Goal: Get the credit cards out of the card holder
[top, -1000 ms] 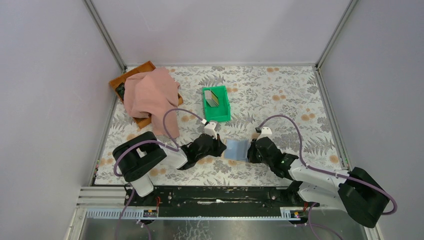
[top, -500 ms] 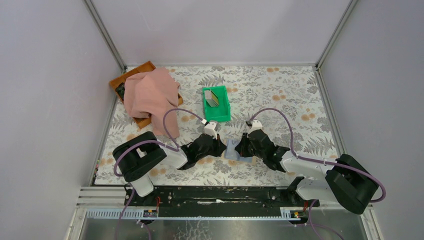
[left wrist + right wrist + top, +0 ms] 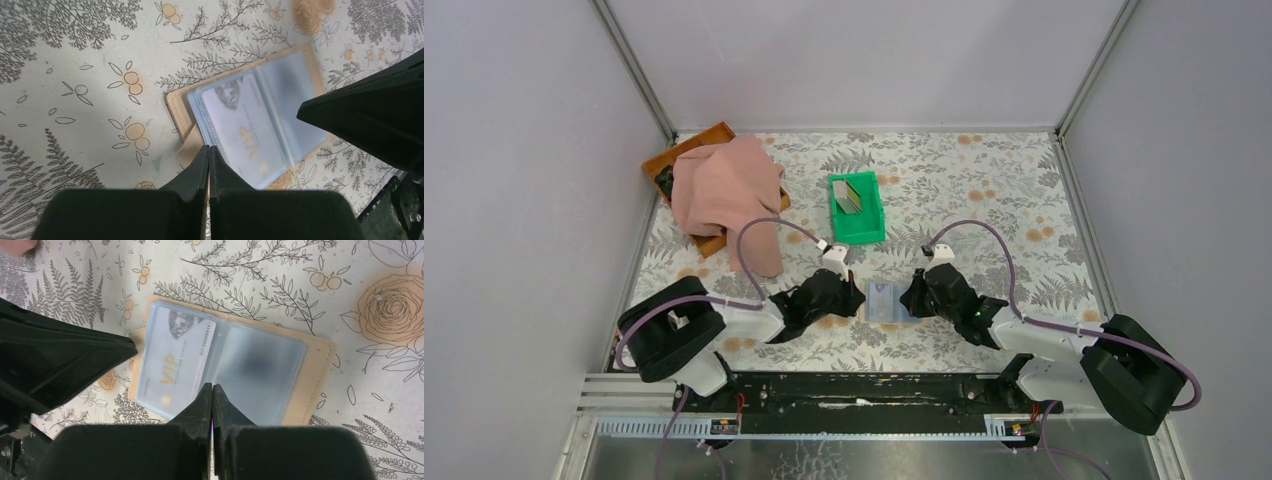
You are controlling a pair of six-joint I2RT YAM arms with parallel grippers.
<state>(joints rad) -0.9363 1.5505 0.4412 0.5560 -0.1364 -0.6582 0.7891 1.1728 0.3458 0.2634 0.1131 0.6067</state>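
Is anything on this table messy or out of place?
Only the pink cloth: it lies crumpled over the brown tray at the far left, hiding most of it and spilling onto the table.

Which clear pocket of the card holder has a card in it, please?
The pocket by the left end effector, showing a VIP card; the other looks empty.

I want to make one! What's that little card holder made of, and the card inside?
The card holder: tan cover looks like matte faux leather; its sleeves are clear shiny plastic, since the card shows through. The card: probably stiff plastic, pale grey, gold VIP lettering.
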